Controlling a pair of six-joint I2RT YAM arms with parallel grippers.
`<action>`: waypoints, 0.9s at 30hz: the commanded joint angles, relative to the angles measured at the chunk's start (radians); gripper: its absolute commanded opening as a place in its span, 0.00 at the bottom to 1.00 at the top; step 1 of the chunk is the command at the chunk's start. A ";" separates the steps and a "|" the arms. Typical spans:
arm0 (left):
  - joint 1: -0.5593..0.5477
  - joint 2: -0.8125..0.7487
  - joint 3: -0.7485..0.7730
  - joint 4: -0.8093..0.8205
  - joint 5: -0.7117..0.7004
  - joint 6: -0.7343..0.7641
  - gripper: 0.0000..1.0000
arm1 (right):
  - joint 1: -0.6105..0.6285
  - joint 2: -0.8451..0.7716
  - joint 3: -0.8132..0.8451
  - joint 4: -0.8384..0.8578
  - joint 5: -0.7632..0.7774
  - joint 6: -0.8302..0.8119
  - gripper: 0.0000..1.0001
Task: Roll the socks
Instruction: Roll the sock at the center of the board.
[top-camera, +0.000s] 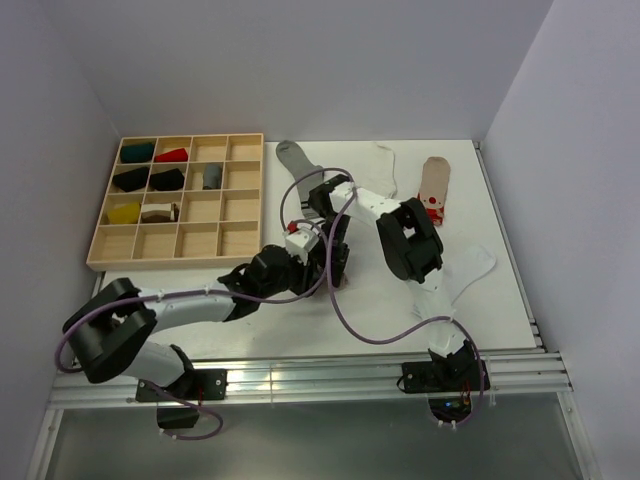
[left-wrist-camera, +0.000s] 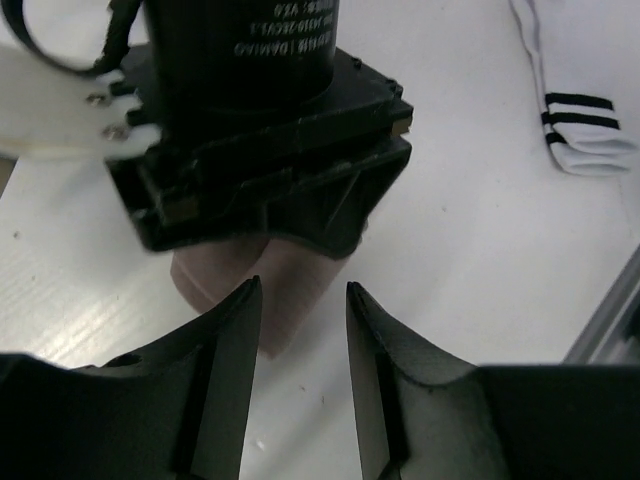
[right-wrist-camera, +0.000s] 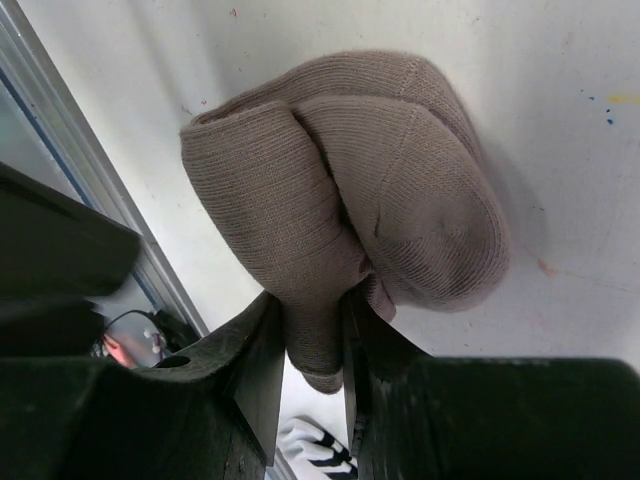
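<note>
The left arm (top-camera: 185, 300) and right arm (top-camera: 370, 205) have white links and black joints; purple cables (top-camera: 344, 312) loop along them; the left gripper (left-wrist-camera: 302, 290) has black tapered fingers.

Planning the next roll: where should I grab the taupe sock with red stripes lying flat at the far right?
Probably the near end of the taupe striped sock, by its red stripes, coming straight down. It lies flat, running near to far, so a top pinch across its narrow width suits.

Ribbed matt knit sock (right-wrist-camera: 400, 200); tray (top-camera: 238, 240) seemingly wood
</note>
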 joint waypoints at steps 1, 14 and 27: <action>-0.005 0.073 0.094 0.002 0.020 0.103 0.45 | 0.001 0.056 0.028 -0.021 0.013 -0.013 0.20; -0.005 0.212 0.142 0.008 0.075 0.145 0.46 | -0.002 0.074 0.037 -0.018 0.013 -0.001 0.20; -0.001 0.315 0.098 0.074 0.083 0.063 0.25 | -0.008 0.047 0.002 0.035 -0.007 0.024 0.32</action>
